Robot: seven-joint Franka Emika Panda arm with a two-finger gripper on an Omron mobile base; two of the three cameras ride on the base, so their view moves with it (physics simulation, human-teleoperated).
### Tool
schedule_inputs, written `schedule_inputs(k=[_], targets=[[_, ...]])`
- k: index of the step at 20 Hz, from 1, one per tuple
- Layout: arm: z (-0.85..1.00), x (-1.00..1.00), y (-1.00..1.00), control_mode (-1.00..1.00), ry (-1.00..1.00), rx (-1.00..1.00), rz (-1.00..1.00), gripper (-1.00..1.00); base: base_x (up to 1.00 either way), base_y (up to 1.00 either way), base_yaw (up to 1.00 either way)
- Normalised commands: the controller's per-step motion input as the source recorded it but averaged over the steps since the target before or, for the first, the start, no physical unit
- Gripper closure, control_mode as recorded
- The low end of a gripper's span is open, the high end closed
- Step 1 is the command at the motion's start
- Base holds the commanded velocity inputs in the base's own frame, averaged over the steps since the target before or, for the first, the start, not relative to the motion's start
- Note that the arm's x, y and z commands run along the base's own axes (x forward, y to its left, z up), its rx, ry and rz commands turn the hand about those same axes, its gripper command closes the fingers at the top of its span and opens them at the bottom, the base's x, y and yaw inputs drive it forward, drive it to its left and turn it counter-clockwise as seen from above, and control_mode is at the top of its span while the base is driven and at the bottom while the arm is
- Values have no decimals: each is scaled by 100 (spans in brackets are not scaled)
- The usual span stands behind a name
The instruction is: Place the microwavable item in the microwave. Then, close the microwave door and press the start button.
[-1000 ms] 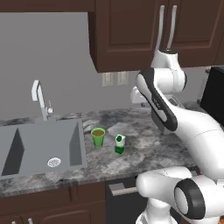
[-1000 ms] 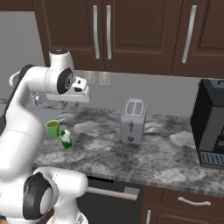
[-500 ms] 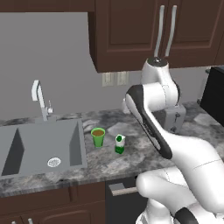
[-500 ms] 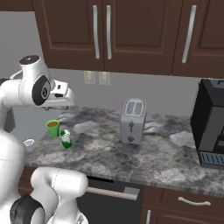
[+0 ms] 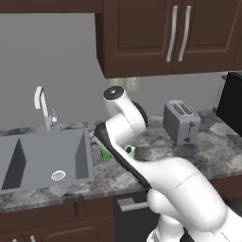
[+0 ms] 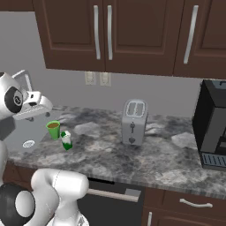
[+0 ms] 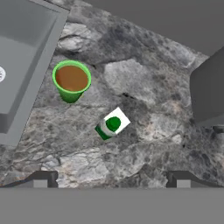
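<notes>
The green cup [image 7: 71, 81] is seen upright on the granite counter [image 7: 144, 87] in the hand view, brown liquid visible inside, just beside the edge of the sink [image 7: 22, 65] at its 9 o'clock. The small white carton [image 7: 111, 126] with the green cap stands near it at about 4 o'clock, apart from it. In the left base view the cup [image 5: 106, 154] is mostly hidden behind the white arm, only a sliver of green being left showing, and the carton [image 5: 129, 150] is partly covered too. In the right base view both the cup [image 6: 53, 129] and the carton [image 6: 66, 140] are shown in full, below the hand. The gripper [image 7: 111, 178] is held above the counter with its two dark fingertips [image 7: 43, 178] spread widely apart and nothing between them; the tips are cut off by the lower edge, so their full shape cannot be made out. The grey block at 3 o'clock in the hand view is probably the toaster [image 6: 134, 122], though it is cropped. A tall black appliance [image 6: 212, 126] is cut off at the right edge.
</notes>
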Motion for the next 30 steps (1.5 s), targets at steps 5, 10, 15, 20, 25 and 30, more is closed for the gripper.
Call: schedule_inputs(k=[5,10,15,20,25,30], targets=[[-19,44,39,-100,18,-4,0,-100,0,0,0],[-16,13,1,-100,4,-1,0,-100,0,0,0],[-54,2,0,-100,3,0,3,-100,0,0,0],[-64,10,0,-100,1,-1,3,-100,0,0,0],[-50,23,11,-100,3,-4,0,-100,0,0,0],[-26,25,6,-100,1,-1,1,-100,0,0,0]])
